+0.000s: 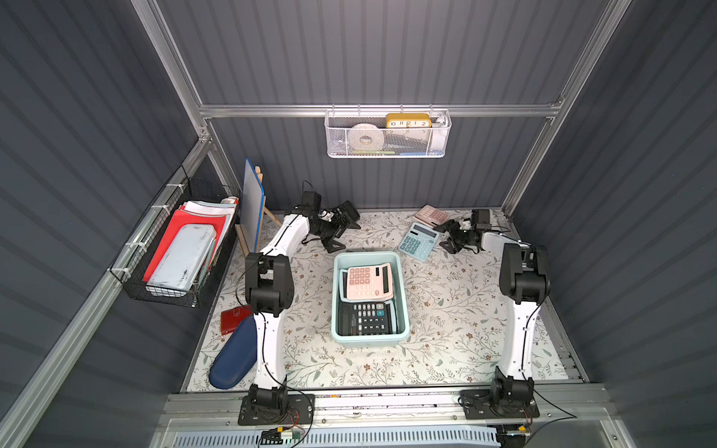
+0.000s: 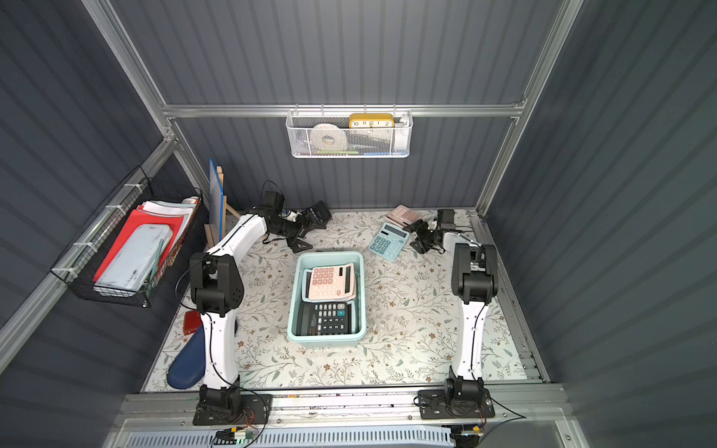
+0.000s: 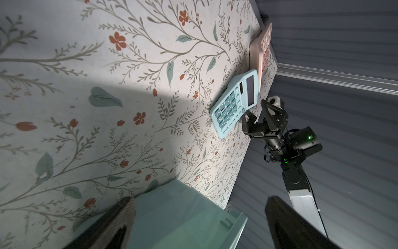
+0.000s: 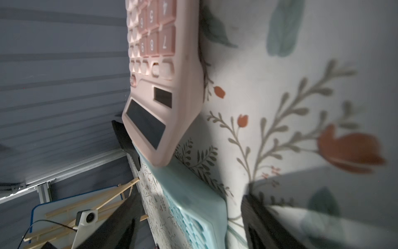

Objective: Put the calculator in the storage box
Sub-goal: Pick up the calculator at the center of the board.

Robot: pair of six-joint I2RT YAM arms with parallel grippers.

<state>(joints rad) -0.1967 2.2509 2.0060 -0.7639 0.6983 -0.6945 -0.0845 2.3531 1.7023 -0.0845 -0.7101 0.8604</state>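
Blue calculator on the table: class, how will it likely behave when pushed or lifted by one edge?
The blue calculator looks like a hard plastic slab, so probably stiff and light. Lying flat on the floral table, it would likely slide, not tip or roll. The pink calculator sits against its top edge, so a push might move both.

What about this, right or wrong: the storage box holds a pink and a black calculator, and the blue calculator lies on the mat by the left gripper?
Wrong arm: the blue calculator lies by the right gripper, as both top views show. The rest stands.
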